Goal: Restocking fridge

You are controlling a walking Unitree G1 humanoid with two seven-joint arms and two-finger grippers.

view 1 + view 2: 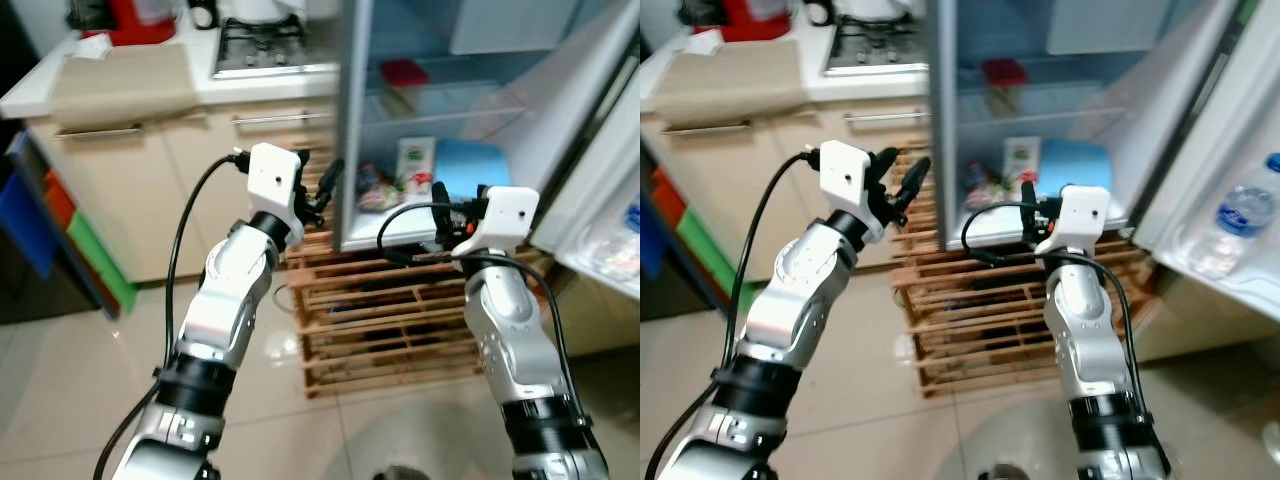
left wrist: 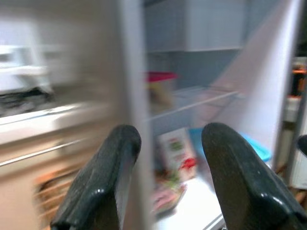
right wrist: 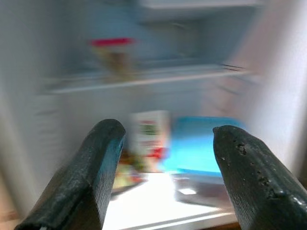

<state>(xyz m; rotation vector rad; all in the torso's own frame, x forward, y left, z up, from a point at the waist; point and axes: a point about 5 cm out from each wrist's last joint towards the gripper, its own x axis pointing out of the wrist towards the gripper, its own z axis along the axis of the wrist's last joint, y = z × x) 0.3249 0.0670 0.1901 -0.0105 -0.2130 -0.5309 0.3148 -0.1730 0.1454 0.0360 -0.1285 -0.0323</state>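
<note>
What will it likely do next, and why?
Probably turn away to fetch something to stock: both the left claw and right claw are open and hold nothing, while the fridge already stands open with the carton on its lower shelf.

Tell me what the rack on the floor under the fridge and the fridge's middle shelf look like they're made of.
The rack looks like bare pale wood: open slats with visible gaps. The shelf looks like clear glass or plastic with a white edge, though blur leaves that open.

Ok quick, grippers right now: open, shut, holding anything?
Left gripper: open, empty, raised by the open fridge's edge.
Right gripper: open, empty, pointed at the fridge's lower shelf.
</note>
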